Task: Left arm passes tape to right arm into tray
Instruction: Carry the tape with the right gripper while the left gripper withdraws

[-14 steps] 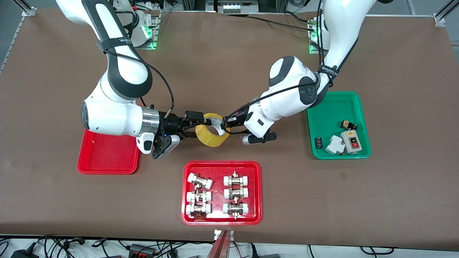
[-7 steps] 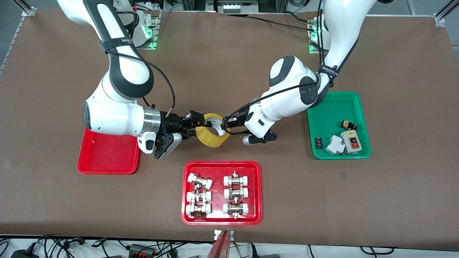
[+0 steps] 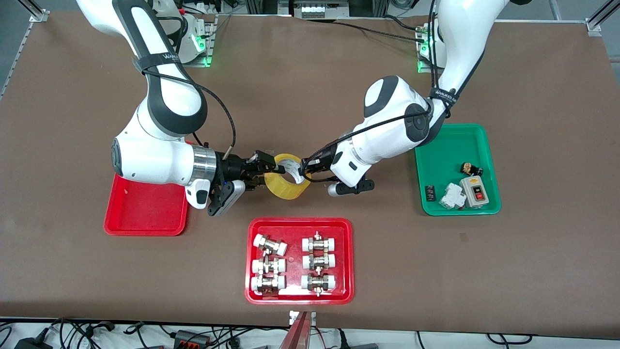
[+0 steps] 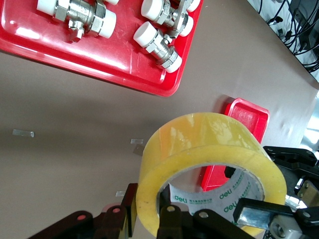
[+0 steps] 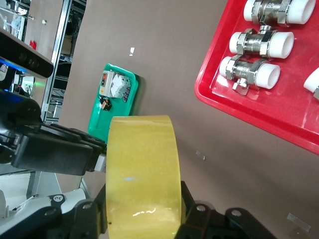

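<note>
Tape: yellow roll (image 3: 287,176) held in the air over bare tabletop (image 3: 310,97) at mid-table, pinched from both ends at once, its white core opening facing up toward the left arm's end.
Right claw: black right claw (image 3: 268,170), on the arm with the silver wrist ring, is pressed onto the roll's wall at the side toward the right arm's end; a second ago its fingers stood spread around that wall, and they have since shut on it.
Left claw: left claw (image 3: 304,169), on the all-white hand, grips the roll's wall at the core side, one finger inside the core (image 4: 209,196), as in the earlier frames.
Roll position: no visible shift across the three front frames.
Key relation: plain red tray (image 3: 145,213) lies toward the right arm's end, partly under that arm's wrist, well apart from the roll; the right arm is clearly the nearer one to it.
Stage, as judged: handover at the double-grip point; the left claw must let go before the roll can travel.
Risk, as judged: pulling early could twist the roll.
</note>
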Controlling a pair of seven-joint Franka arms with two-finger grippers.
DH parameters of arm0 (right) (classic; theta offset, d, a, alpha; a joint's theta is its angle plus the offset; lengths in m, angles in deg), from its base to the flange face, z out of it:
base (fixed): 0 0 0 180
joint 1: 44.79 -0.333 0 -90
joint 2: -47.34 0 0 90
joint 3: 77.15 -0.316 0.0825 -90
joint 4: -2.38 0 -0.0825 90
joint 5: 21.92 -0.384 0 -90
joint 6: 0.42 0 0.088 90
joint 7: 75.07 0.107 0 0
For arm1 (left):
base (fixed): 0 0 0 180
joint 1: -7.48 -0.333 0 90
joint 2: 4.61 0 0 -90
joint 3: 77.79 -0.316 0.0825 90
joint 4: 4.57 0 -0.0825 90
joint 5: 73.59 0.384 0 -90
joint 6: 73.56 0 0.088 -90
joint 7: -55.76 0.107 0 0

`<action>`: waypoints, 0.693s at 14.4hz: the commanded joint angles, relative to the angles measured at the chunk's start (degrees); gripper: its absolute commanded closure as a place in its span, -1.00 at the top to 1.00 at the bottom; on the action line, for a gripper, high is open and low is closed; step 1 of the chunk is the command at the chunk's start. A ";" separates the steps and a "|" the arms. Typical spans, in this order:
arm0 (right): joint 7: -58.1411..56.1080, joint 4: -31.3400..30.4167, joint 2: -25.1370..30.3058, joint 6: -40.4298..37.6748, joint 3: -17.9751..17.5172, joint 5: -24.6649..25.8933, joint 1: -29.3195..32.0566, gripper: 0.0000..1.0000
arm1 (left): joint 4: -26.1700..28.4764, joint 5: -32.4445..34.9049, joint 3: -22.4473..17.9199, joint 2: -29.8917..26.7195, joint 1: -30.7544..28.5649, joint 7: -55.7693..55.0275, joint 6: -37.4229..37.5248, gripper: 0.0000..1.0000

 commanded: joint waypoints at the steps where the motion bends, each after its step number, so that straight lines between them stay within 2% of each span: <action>1: -2.16 1.49 -0.71 -0.31 -0.28 -1.35 -0.25 -0.18 | -2.01 -0.34 0.00 0.31 -0.16 0.75 0.16 0.95; 5: -4.18 1.40 -0.79 -0.31 -0.28 -1.43 0.02 -0.23 | -2.01 -0.34 0.17 -1.71 -3.57 1.11 2.78 1.00; 7: -4.27 1.32 -0.79 -0.31 -0.28 -1.43 -0.07 -0.23 | -1.92 -0.34 0.08 -4.42 -6.90 1.02 9.44 1.00; 10: -4.27 1.32 -0.79 -0.31 -0.19 -1.43 -0.25 -0.23 | -2.62 -0.25 0.17 -7.60 -14.45 1.11 25.33 1.00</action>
